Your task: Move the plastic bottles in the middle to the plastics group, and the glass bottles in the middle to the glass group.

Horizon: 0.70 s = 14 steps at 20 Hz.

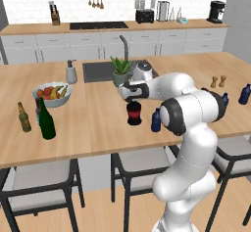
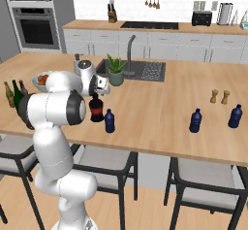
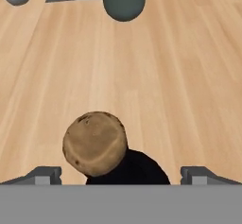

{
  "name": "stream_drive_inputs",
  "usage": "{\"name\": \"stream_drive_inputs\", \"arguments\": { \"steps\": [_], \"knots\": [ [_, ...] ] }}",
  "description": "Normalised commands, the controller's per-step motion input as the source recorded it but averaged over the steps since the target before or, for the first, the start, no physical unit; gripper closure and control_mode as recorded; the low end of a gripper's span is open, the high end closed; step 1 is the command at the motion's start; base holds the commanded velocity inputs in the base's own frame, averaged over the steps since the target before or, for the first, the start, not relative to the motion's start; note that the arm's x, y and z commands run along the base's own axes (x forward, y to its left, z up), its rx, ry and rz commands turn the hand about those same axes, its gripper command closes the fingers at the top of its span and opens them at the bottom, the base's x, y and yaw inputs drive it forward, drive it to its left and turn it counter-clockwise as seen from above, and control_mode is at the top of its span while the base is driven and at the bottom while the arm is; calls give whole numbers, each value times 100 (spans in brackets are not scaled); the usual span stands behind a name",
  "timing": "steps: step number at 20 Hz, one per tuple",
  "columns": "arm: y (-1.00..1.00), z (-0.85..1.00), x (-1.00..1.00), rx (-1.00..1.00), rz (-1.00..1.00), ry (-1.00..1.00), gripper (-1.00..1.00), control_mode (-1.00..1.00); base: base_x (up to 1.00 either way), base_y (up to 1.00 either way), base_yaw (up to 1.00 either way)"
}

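The arm (image 1: 188, 143) is glossy white, built of rounded segments. Dark grey rings mark its joints. Its fingertips (image 3: 47, 175) are small and grey.

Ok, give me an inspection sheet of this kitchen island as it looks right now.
Surface: wooden island counter with a sink set in it.
Job's things: squat black bottle and a blue plastic bottle mid-counter; green wine bottle already at the left by the beer bottles; two blue bottles on the right.
Clutter: fruit bowl, potted plant, soap dispenser, salt and pepper shakers.
Claw: claw open, directly above the black bottle's cork top, not gripping.
Cables: nothing seen.
Surroundings: stools at the island, back counter with toaster and coffee machine.
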Motion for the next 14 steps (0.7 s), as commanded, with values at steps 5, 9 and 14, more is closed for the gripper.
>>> {"name": "stream_drive_inputs", "arguments": {
  "steps": [5, 9, 14],
  "knots": [
    [0, -4, 0, 0, 0, -11, 100, -100, 0, 0, 0],
    [0, 0, 4, 0, 0, -11, 100, -100, 0, 0, 0],
    [0, 0, 1, 0, 0, -4, 100, -100, 0, 0, 0]
  ]
}}
